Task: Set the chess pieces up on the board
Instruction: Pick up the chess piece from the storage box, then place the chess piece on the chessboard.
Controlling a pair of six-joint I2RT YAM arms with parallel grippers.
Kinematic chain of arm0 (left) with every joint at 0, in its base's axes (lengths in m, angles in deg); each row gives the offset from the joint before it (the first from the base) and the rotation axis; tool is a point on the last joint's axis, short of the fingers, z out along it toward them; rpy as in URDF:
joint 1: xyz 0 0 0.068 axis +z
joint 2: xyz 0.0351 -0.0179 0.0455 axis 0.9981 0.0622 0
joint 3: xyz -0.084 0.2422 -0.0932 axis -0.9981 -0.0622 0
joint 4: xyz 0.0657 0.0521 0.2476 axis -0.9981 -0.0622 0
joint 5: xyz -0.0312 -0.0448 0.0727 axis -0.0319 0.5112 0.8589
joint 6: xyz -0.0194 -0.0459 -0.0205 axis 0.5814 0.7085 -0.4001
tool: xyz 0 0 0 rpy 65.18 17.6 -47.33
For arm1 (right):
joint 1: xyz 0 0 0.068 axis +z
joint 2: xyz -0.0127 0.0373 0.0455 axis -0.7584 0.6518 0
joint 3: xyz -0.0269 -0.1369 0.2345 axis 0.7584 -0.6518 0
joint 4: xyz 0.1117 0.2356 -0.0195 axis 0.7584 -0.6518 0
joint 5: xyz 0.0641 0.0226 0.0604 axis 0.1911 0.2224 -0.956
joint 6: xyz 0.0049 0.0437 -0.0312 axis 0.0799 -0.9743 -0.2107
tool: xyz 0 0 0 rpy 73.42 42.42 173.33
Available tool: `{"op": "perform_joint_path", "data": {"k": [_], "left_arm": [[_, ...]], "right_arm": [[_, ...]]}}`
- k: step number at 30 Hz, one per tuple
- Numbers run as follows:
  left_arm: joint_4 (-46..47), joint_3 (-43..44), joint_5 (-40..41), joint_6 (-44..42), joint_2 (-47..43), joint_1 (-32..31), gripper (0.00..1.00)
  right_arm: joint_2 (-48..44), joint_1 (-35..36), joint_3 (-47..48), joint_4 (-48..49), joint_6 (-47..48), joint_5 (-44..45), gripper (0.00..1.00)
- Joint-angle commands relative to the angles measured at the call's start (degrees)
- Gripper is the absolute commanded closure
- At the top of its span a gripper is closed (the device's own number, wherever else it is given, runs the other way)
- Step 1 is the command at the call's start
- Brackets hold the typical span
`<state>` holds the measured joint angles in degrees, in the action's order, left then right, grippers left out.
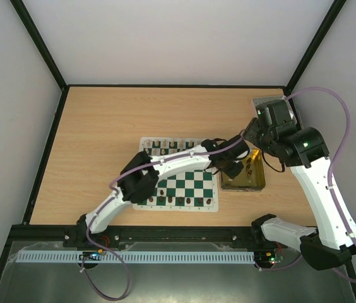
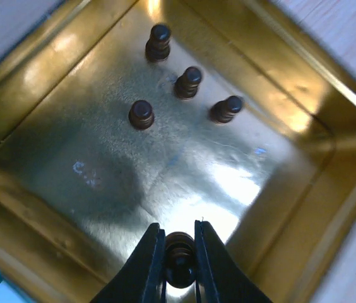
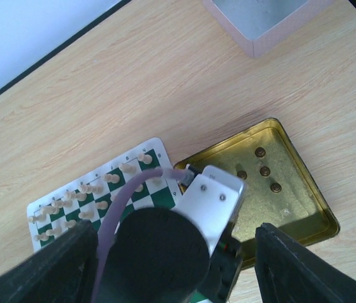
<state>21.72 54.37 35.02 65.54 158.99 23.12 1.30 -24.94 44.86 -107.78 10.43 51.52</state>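
The green-and-white board (image 1: 194,183) lies mid-table, with pale chess pieces (image 1: 165,149) along its far rows and dark ones (image 1: 184,201) along the near row. My left arm reaches across it into the yellow tray (image 1: 258,183). In the left wrist view my left gripper (image 2: 180,243) is shut on a dark brown piece (image 2: 180,268) just above the tray floor. Several more dark pieces (image 2: 188,82) stand farther in. My right gripper (image 3: 175,237) hovers open above the left wrist, holding nothing; pale pieces (image 3: 143,158) on the board (image 3: 159,180) show beneath it.
The yellow tray's walls (image 2: 304,95) rise close around my left fingers. A grey rectangular tray (image 3: 260,19) stands at the far right corner of the wooden table (image 1: 102,126). Black frame rails border the table.
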Motion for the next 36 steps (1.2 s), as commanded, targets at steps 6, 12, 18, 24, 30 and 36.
{"op": "perform_joint_path", "data": {"k": [6,12,18,24,30,36], "left_arm": [[0.3,-6.8,0.9,-2.6,-15.1,-1.6,0.94],[0.9,-18.3,5.9,-3.5,-25.6,-0.8,0.98],[5.8,-39.8,10.6,-3.1,-39.1,3.5,0.98],[11.7,-56.8,17.5,-2.8,-48.0,6.0,0.98],[18.7,-66.5,21.6,2.5,-50.9,6.5,0.98],[24.0,-69.2,19.0,5.7,-47.7,6.6,0.98]], "right_arm": [[1.7,-0.4,0.4,3.7,1.0,-0.4,0.34],[2.9,-1.3,-0.5,5.8,1.0,-2.7,0.34],[2.9,-1.7,-3.5,8.4,0.2,-6.1,0.34],[2.8,-1.7,-6.8,9.9,-1.3,-8.4,0.35],[2.4,-1.7,-9.1,11.1,-2.8,-10.3,0.35],[1.2,-1.7,-11.8,11.4,-3.9,-11.5,0.35]]}}
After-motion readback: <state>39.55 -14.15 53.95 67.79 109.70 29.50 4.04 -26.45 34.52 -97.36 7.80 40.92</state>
